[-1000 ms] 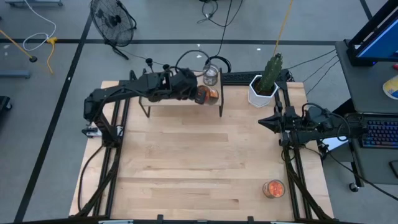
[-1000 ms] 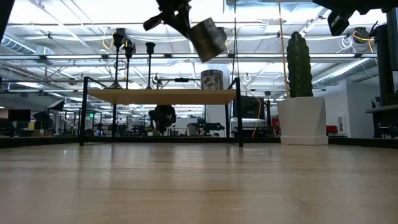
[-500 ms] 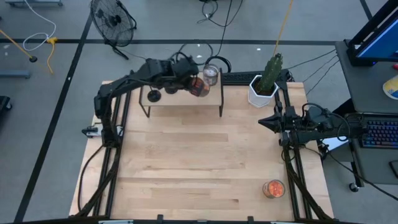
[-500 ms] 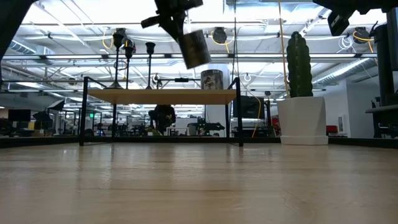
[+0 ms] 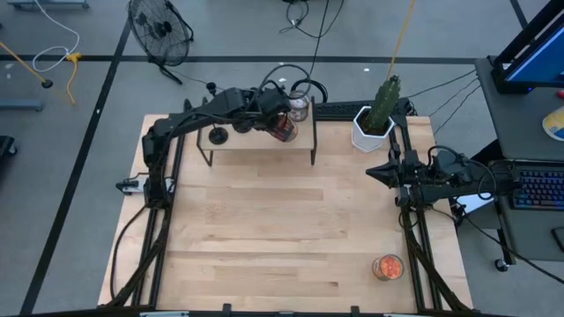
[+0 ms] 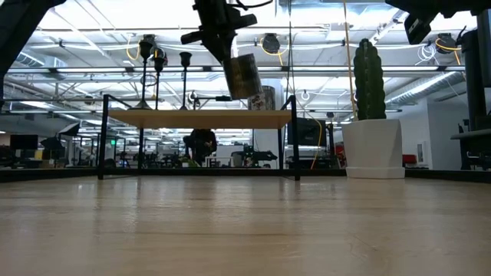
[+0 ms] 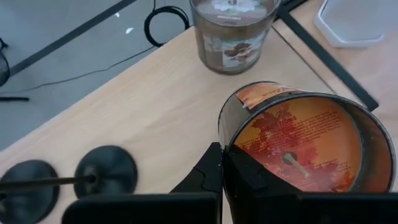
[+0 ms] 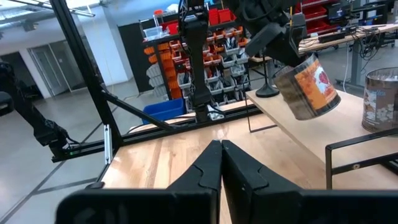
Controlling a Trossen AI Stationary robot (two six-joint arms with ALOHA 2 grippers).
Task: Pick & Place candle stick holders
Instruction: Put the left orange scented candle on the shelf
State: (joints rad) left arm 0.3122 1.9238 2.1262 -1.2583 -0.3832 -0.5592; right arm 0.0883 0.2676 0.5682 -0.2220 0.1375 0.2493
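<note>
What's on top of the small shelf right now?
On the shelf stand black candle holders at one end and a clear jar at the other. The left pincer holds an orange jar above it, hiding part of the top.

No wording can be read anywhere. The orange-filled jar [image 7: 298, 140] carries an orange label with lines of small print around a leaf pattern, too fine to make out. The clear jar [image 7: 231, 31] on the shelf [image 7: 149, 118] has a pale patterned label whose lettering is likewise illegible.
</note>
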